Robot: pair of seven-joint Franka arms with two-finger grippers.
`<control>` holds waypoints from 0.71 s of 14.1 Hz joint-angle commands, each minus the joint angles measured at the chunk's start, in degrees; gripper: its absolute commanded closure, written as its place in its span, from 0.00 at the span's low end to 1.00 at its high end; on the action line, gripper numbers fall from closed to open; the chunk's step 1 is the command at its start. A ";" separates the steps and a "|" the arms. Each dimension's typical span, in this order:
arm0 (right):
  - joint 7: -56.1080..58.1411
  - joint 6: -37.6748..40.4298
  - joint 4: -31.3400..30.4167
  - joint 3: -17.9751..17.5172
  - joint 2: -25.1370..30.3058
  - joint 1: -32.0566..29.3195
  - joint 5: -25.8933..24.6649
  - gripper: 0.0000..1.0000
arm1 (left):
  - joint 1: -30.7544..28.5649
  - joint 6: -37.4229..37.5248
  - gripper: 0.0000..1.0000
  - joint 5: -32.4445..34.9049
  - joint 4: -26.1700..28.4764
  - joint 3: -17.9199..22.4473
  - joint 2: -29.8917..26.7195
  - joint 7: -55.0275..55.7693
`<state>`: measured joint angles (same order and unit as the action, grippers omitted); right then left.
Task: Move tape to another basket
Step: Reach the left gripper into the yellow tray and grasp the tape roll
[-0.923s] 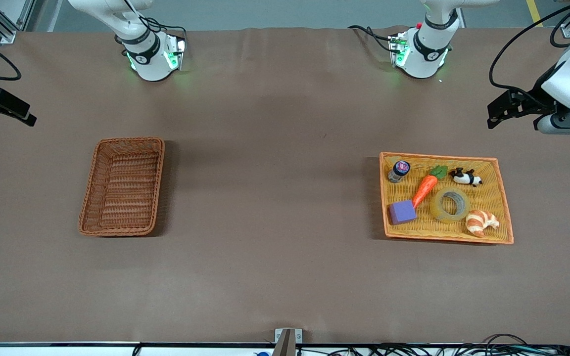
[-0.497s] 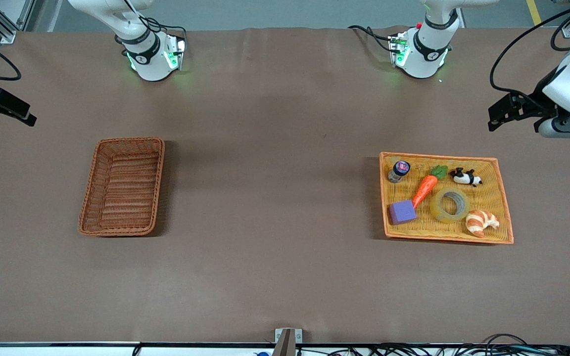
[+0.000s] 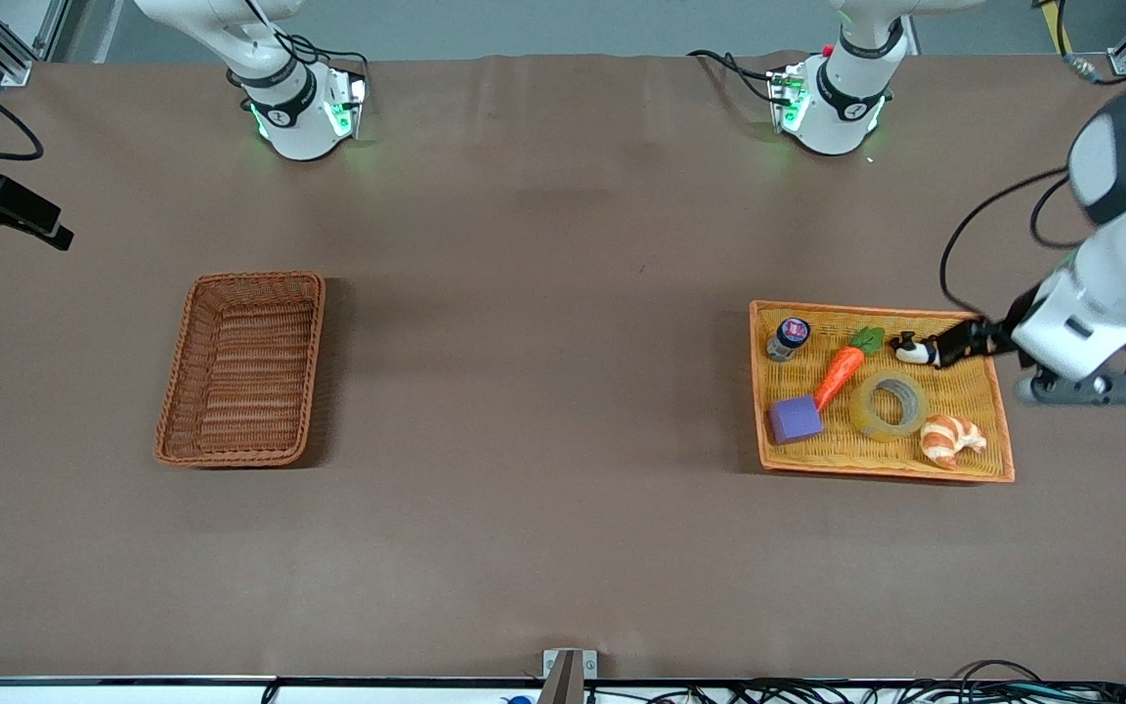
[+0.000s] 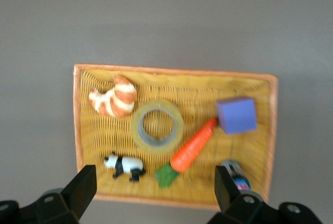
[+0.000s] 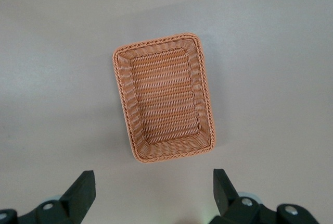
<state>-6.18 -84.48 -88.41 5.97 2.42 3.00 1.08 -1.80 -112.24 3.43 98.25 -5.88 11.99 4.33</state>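
Note:
The tape, a yellowish translucent ring, lies flat in the orange-yellow tray toward the left arm's end of the table. In the left wrist view the tape sits between a croissant and a carrot. My left gripper is open and empty, in the air over the tray's edge by the panda; its fingers spread wide. The dark reddish-brown basket stands empty toward the right arm's end and shows in the right wrist view. My right gripper waits open and empty, high up.
In the tray with the tape lie a croissant, a carrot, a purple cube, a toy panda and a small jar. Brown table cloth lies between tray and basket.
My left arm has swung toward the front camera and down, from off the tray to over its panda corner. The right arm and all objects have not moved.

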 commanded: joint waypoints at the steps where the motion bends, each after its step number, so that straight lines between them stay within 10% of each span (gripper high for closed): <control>1: 0.20 0.10 -0.80 0.27 0.39 0.26 0.94 0.00 | -2.07 -9.98 0.00 0.87 6.42 -0.10 2.23 -0.11; 10: 0.20 0.10 -0.80 0.27 0.39 0.26 0.94 0.00 | -6.54 -23.37 0.04 5.34 12.66 -0.19 12.87 -1.07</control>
<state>-6.18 -84.47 -88.66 5.97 2.36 3.00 1.08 -6.08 -134.50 6.11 109.56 -5.78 24.46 4.14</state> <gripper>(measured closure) 0.000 0.013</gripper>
